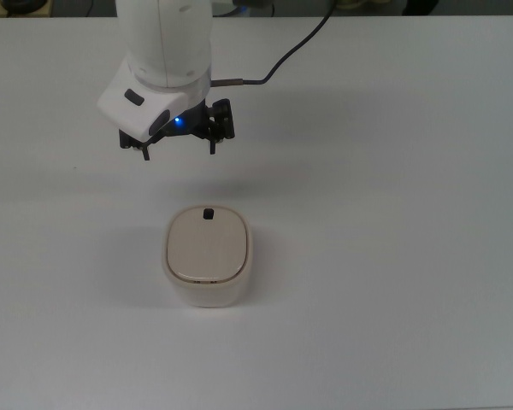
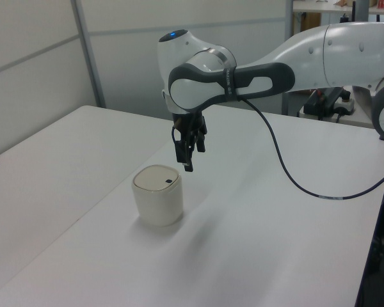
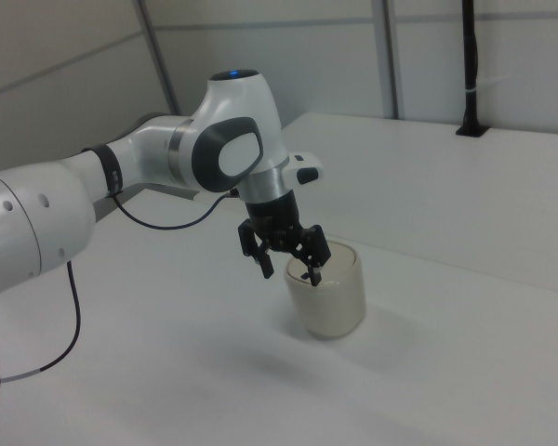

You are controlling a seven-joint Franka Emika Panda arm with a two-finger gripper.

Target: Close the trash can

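the pincer [image 1: 179, 143], fingers apart, is held at 12 o'clock of the trash can [image 1: 207, 256]. the lid [image 1: 206, 246] appears seated flat; any contact is best kept light and vertical.

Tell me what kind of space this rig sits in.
Probably a robotics lab or test cell: a white Franka arm over a plain white table that holds only a small cream plastic trash can, grey partition wall panels behind, and a black cable hanging in a loop from the arm.
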